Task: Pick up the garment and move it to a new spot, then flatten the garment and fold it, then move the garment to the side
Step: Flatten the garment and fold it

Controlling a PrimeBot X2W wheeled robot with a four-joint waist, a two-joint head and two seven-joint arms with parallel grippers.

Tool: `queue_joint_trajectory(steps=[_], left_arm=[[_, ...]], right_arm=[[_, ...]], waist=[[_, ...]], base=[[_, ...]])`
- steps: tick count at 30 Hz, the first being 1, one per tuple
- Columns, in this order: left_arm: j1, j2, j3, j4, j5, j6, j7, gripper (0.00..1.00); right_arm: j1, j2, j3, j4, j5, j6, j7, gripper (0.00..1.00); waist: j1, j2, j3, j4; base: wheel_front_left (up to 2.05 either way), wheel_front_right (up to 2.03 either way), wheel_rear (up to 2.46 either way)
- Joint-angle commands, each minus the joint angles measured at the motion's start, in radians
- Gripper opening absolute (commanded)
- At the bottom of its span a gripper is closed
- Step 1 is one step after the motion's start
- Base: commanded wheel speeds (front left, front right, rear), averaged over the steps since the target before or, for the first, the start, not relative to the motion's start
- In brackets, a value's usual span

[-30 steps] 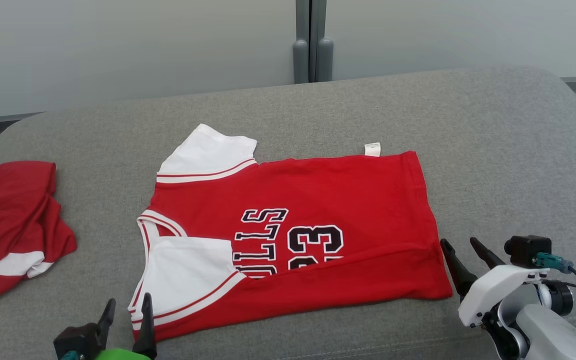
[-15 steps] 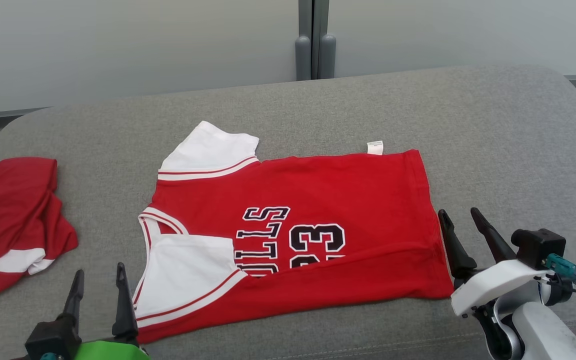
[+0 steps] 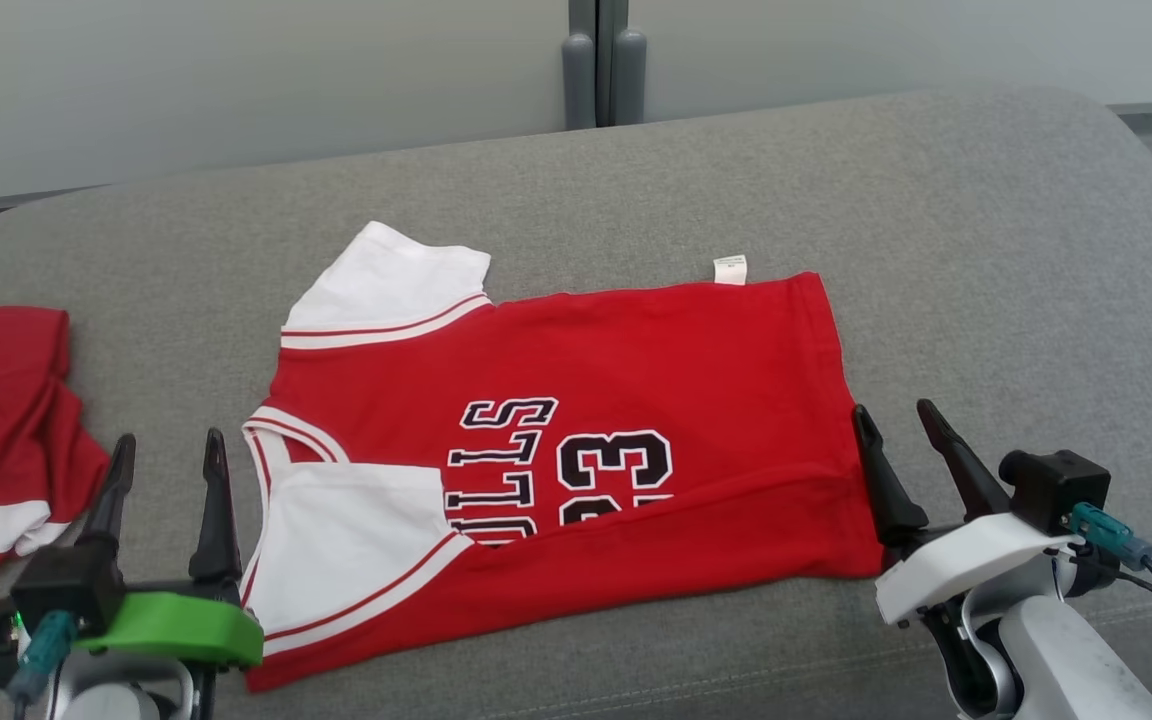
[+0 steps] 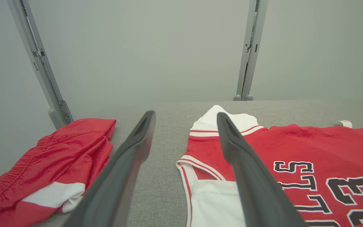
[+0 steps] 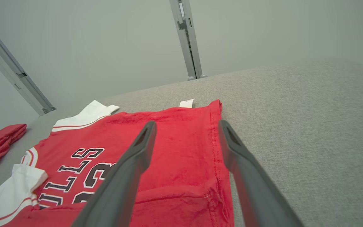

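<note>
The red jersey [image 3: 636, 370] lies flat in the middle of the grey cushion [image 3: 986, 250], its near edge folded over. The left tool [image 3: 169, 440] is spread beside the collar, and the right tool [image 3: 892, 410] is spread at the hem. Both are empty.

Open left hand [image 3: 170, 438], open right hand [image 3: 892, 406], both seemingly empty

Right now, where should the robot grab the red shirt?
Probably the hem, coming in from the right side with the right hand: the shirt lies flat, and that straight edge sits free on the gray cushion.
</note>
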Motion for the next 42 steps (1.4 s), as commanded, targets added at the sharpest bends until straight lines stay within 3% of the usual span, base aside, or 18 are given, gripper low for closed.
queue_joint_trajectory(steps=[1,12,20,27,34,42], left_arm=[[-0.066,0.04,-0.013,0.021,-0.004,-0.017,0.001,1.0],[-0.324,0.226,-0.091,0.122,-0.07,-0.041,0.102,1.0],[-0.517,0.401,-0.27,0.19,-0.288,-0.041,0.222,1.0],[-0.656,0.512,-0.405,0.245,-0.451,-0.04,0.302,1.0],[-0.763,0.568,-0.515,0.342,-0.564,-0.041,0.337,1.0],[-0.854,0.604,-0.617,0.446,-0.615,-0.041,0.35,1.0]], right_arm=[[-0.025,0.008,0.009,-0.003,-0.011,0.0,-0.002,1.0],[-0.118,0.054,0.039,-0.02,-0.016,0.0,-0.002,1.0],[-0.182,0.085,0.055,-0.036,-0.025,0.0,-0.002,1.0],[-0.224,0.116,0.059,-0.054,-0.03,0.0,-0.002,1.0],[-0.249,0.136,0.071,-0.056,-0.026,0.0,-0.002,1.0],[-0.262,0.143,0.08,-0.062,-0.024,0.0,-0.002,1.0]], waist=[[0.0,0.0,0.042,-0.042],[0.0,0.0,0.173,-0.154],[0.0,0.0,0.273,-0.213],[0.0,0.0,0.348,-0.255],[0.0,0.0,0.391,-0.295],[0.0,0.0,0.418,-0.334]], base=[[0.0,0.0,0.0],[0.0,0.0,0.0],[0.0,0.0,0.0],[0.0,0.0,0.0],[0.0,0.0,0.0],[0.0,0.0,0.0]])
